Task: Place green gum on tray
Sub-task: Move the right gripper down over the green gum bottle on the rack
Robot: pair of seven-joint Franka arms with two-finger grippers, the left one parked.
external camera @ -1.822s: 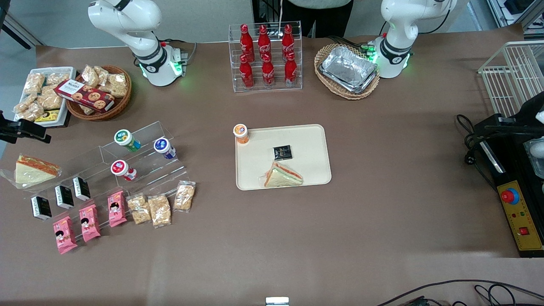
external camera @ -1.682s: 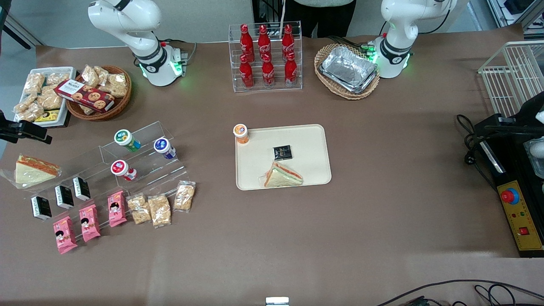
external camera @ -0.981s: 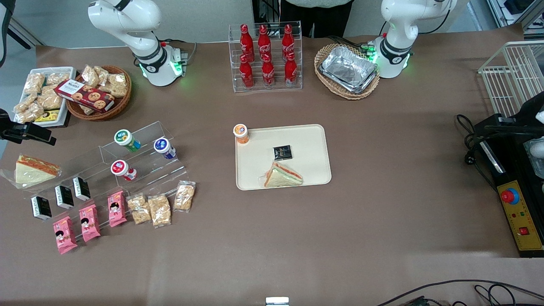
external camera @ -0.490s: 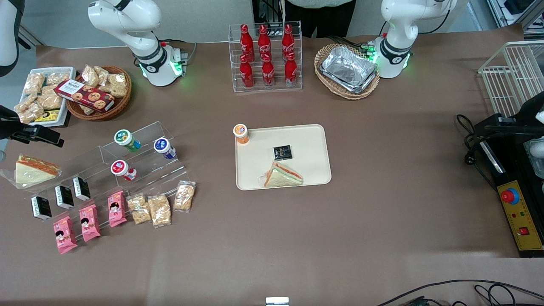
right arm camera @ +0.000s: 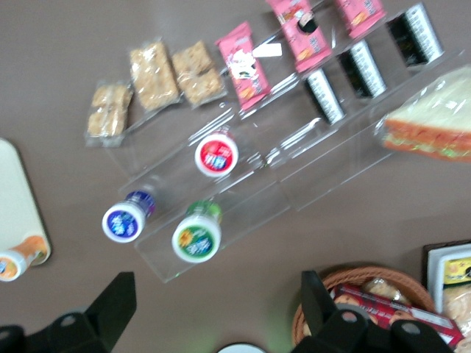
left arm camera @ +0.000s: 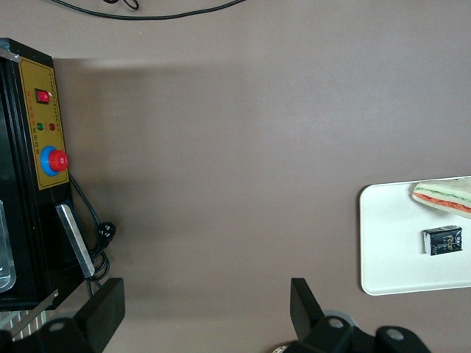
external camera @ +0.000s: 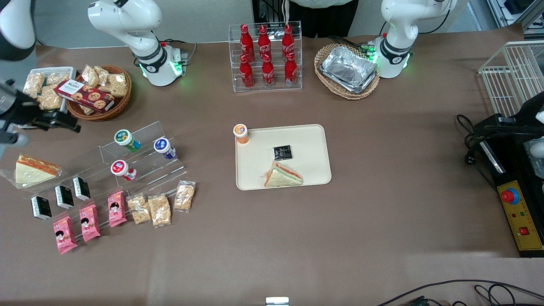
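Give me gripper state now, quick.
Gripper: open, holding nothing, up above the table near the white dish, not yet at the green gum on the clear stand.

Green-bodied cylindrical gum bottle (external camera: 127, 140), white cap with green-blue label, on clear acrylic stepped stand (external camera: 127, 161). Beside it on stand: blue-bodied bottle (external camera: 164, 148), red-bodied bottle (external camera: 123, 169). Beige flat plastic tray (external camera: 310, 146). Black claw (external camera: 53, 121). Brown bench (external camera: 297, 238).

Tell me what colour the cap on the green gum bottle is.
White, with a green-blue label; clearest on the green gum in the right wrist view, gripper nearby.
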